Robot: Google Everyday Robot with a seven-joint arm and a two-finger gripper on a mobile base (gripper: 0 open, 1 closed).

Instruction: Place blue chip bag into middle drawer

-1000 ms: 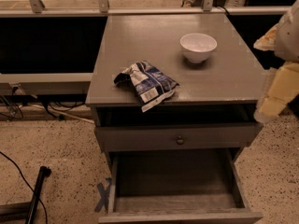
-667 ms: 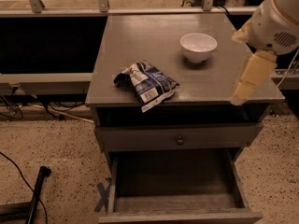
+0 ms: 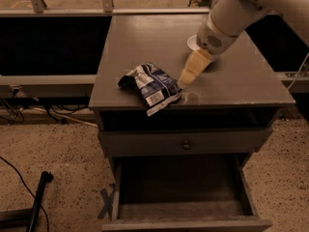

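The blue chip bag [image 3: 152, 86], crumpled dark blue and white foil, lies near the front edge of the grey cabinet top [image 3: 145, 37]. My gripper [image 3: 186, 80] reaches down from the upper right on the white arm [image 3: 227, 18]. Its cream tip is just to the right of the bag, some way above the cabinet top. The middle drawer [image 3: 181, 197] is pulled out at the bottom of the cabinet, with its plank floor and thin side walls showing and nothing in it.
A white bowl [image 3: 191, 42] stands on the cabinet top, mostly hidden behind my arm. A closed drawer front with a small round knob [image 3: 186, 145] sits above the open drawer. A dark pole [image 3: 37, 199] and cables lie on the speckled floor at left.
My arm has swung in from the right edge, across the cabinet top and past the bowl, down to the right side of the bag. The bag and drawer have not moved.
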